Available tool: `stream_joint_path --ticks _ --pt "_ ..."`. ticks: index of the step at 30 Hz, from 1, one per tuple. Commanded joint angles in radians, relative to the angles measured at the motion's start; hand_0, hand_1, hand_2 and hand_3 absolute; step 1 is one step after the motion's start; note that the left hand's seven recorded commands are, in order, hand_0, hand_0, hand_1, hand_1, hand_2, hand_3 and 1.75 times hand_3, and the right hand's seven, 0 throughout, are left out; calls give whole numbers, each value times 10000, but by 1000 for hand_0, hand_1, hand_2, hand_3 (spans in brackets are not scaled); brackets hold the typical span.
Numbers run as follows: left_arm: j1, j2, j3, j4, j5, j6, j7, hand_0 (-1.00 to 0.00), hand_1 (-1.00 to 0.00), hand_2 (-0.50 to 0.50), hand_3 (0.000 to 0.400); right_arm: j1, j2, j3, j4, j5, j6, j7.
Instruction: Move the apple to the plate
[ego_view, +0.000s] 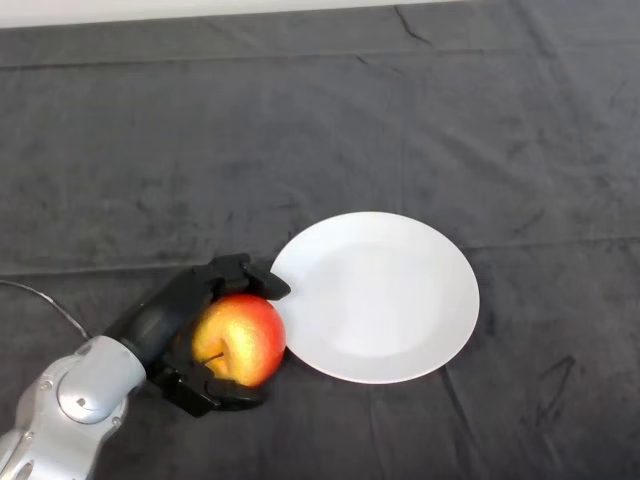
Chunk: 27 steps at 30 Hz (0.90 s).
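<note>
Head view looks down on a table covered by a dark grey cloth (420, 120), soft and slightly napped, with shallow creases running across it and a few darker scuff-like marks at the upper right and lower right. A pale strip along the top edge of the frame is cut off, and what it belongs to cannot be told.

At the lower left the silver-grey left arm (70, 410) enters, its rounded metal shell cut by the bottom and left edges of the frame. The black left hand (175, 320) is curled round the apple (240, 338): one finger wraps over the top of the fruit, its tip reaching the plate's near rim, and the other digits close under it from below. The palm and the inner faces of the fingers are hidden behind the apple, and whether the fruit rests on the cloth or is lifted clear of it cannot be made out.

The apple is round and glossy, red blushing into yellow on its left side, with the stem hollow facing the camera. It sits in the lower left of centre, just beside the left rim of the white plate (400, 300), possibly overlapping that rim slightly. The plate is round, smooth and plain, lying flat on the cloth just right of centre.
</note>
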Motion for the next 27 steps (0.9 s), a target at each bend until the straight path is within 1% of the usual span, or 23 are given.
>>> stream_joint_path --ticks 1,9,15,21,27 --pt "-56 149 -179 -144 -152 70 -192 -1000 -1000 0 400 -482 -187 108 -374 38 -43 155" --pt "-105 170 -44 -528 -135 286 -47 -1000 -1000 0 400 -482 -187 108 -374 38 -43 155" --pt "-73 363 298 -1052 -196 380 5 -1000 -1000 0 400 -482 -187 108 -374 38 -43 155" --pt "20 437 506 -1355 -86 271 262 -1000 -1000 0 400 -482 -187 108 -374 38 -42 155" --pt "0 346 472 -1653 170 383 572 -1000 -1000 0 400 -482 -187 108 -374 38 -42 155"
